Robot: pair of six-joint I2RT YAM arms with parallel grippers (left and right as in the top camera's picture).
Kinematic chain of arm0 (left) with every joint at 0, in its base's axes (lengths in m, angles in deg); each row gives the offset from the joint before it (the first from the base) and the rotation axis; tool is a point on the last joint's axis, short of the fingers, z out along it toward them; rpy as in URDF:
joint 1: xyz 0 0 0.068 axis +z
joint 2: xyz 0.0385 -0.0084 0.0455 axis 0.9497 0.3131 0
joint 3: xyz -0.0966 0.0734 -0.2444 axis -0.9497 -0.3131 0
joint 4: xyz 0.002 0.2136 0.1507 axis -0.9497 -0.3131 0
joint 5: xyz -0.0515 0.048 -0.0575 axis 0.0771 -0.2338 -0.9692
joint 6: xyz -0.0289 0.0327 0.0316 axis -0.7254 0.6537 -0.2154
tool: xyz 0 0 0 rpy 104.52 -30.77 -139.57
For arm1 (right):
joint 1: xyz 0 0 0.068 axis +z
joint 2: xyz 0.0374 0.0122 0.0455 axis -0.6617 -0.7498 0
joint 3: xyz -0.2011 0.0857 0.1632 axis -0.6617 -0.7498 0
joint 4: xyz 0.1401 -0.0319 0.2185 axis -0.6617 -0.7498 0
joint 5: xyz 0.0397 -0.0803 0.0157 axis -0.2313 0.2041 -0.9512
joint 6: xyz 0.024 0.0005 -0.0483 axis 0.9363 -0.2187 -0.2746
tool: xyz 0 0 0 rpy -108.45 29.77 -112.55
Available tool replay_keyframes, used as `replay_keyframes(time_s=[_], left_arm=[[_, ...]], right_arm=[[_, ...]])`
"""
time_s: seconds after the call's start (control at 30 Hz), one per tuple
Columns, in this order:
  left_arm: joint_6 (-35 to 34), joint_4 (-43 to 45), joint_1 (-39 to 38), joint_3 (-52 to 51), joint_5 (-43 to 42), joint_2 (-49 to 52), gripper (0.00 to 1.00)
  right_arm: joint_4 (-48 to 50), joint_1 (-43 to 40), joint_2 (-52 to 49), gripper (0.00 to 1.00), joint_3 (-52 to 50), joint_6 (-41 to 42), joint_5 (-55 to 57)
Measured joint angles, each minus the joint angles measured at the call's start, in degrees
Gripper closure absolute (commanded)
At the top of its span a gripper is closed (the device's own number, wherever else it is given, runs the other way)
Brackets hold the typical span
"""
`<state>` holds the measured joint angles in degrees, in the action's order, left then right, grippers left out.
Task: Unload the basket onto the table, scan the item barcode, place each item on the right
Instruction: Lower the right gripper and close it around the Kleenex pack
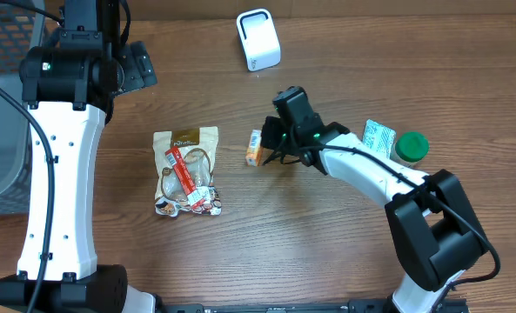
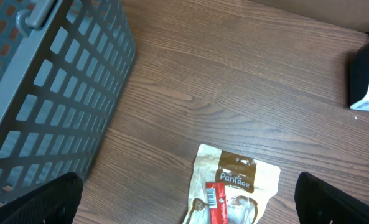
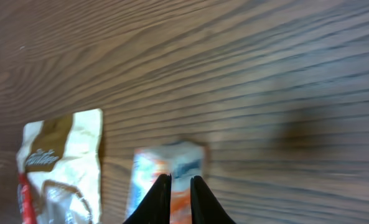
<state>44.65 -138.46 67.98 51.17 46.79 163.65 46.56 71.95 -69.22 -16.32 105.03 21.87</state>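
A small orange-and-white packet lies at the middle of the wooden table. My right gripper is down on its right side. In the right wrist view the jaws leave only a thin slit in front of the blurred packet. A white barcode scanner stands at the back; its edge also shows in the left wrist view. My left gripper hangs wide open and empty, high at the back left. Its fingers straddle a tan snack pouch far below.
The tan pouch, with a red stick pack on top, lies left of the small packet. A grey mesh basket stands at the left edge. A green-lidded jar and a white-green packet sit at the right.
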Motion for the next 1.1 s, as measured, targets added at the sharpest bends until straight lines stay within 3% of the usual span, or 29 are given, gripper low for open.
replay_keyframes(time_s=[0.37, 0.73, 0.97, 1.1], left_arm=[[0.0, 0.0, 0.0, 0.0, 0.0, 0.0, 0.0], [0.0, 0.0, 0.0, 0.0, 0.0, 0.0, 0.0], [0.0, 0.0, 0.0, 0.0, 0.0, 0.0, 0.0], [0.0, 0.0, 0.0, 0.0, 0.0, 0.0, 0.0]], right_arm=[[-5.42, -0.92, -0.02, 0.85, 0.0, 1.62, 0.17], [0.5, 7.76, -3.69, 0.84, 0.0, 2.58, 0.13], [1.29, 7.23, -4.63, 0.83, -0.04, 2.6, 1.01], [2.51, 6.05, -4.63, 0.76, -0.04, 2.75, 1.25]])
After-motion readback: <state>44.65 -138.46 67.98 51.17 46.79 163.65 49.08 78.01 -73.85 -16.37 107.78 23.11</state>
